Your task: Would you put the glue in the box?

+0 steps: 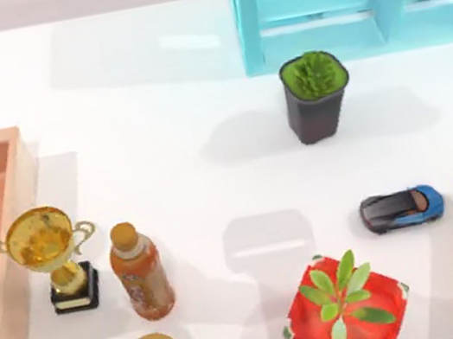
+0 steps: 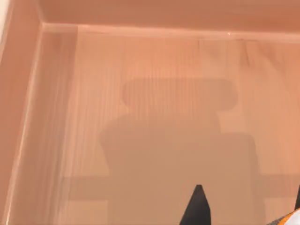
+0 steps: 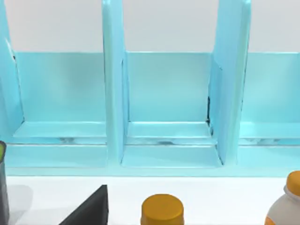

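While over one box [image 2: 56, 93], left gripper [image 2: 248, 206] state unclear, one trophy [image 1: 47, 245], two plants.

The left hand [image 2: 248, 206] pointed down, one dark fingertip [image 2: 198, 206] showing at about six o'clock of its wrist view. A dark wedge, possibly a finger [image 3: 91, 211] of the right hand, sat near seven o'clock.
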### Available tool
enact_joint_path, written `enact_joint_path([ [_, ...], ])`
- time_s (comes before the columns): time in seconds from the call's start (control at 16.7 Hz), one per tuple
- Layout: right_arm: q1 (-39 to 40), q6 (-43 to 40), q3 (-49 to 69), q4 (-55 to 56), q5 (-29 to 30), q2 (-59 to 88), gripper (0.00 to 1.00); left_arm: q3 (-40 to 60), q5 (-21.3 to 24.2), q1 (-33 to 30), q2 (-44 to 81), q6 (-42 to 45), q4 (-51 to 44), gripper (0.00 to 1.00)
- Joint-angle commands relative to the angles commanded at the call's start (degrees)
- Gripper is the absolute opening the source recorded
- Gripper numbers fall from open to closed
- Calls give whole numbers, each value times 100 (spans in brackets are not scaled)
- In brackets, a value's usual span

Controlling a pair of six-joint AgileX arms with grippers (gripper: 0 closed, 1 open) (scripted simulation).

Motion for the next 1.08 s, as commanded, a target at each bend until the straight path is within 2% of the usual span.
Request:
enact_joint_path([
  [0.18,0,0,0,0,0,0,100,-317,389,320,-508,327,-13,0],
  [0.3,0,0,0,0,0,0,100,-359,461,365,-595,394,-8,0],
  [0.66,0,0,0,0,0,0,100,-351,437,320,-490,368,81,0],
  [1.08,0,0,0,0,0,0,100,-502,243,53,243,175,1074,0],
])
